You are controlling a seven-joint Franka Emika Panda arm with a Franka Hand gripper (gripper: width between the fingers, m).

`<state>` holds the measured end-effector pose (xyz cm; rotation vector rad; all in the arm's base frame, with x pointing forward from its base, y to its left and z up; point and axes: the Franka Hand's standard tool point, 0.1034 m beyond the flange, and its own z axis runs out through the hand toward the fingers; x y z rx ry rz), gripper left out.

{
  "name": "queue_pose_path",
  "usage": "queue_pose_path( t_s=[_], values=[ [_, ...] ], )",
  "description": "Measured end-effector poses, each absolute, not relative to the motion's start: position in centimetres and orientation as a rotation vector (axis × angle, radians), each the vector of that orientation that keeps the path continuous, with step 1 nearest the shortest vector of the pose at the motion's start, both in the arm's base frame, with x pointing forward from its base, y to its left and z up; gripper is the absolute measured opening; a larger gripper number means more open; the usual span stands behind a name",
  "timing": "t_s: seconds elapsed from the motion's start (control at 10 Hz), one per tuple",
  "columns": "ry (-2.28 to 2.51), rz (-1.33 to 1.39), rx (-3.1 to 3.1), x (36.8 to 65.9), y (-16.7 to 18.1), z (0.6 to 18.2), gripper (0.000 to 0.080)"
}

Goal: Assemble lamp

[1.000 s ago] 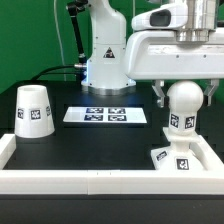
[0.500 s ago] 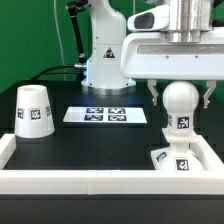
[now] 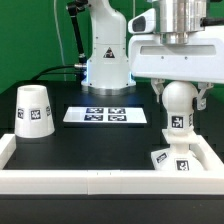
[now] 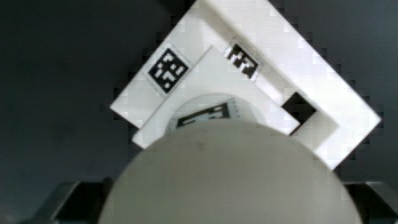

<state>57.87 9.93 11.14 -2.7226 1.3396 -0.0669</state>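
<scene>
**A:** Checking in on the lamp build. Roughly how far along?

**B:** Early-to-middle, going by the exterior view. Found the bulb (image 3: 178,108) upright, directly over the base (image 3: 172,157), at the exterior view's right. Same story from the wrist view: looking straight down past the bulb's dome onto the base and its tags. Can't confirm seated on the post versus hovering just above it, though.

**A:** And the gripper (image 3: 181,97)? Clamped on?

**B:** Straddling the bulb, one finger on each side, very close in. No telling about actual contact from either view, so not calling it grasping or released.

**A:** So what's left?

**B:** Probably getting the bulb properly onto the post, then fetching the shade (image 3: 35,110). Parked upright and untouched at the exterior view's left, well apart from the base, with the marker board (image 3: 108,116) in between. No shade step done yet, at a guess the whole second half.
</scene>
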Motion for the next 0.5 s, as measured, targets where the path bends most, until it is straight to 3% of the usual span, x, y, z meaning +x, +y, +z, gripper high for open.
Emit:
queue_pose_path(
  t_s=[0.5],
  values=[
    [1.822,0.044,-2.36,57.95,10.21,11.07,0.0579]
  ],
)
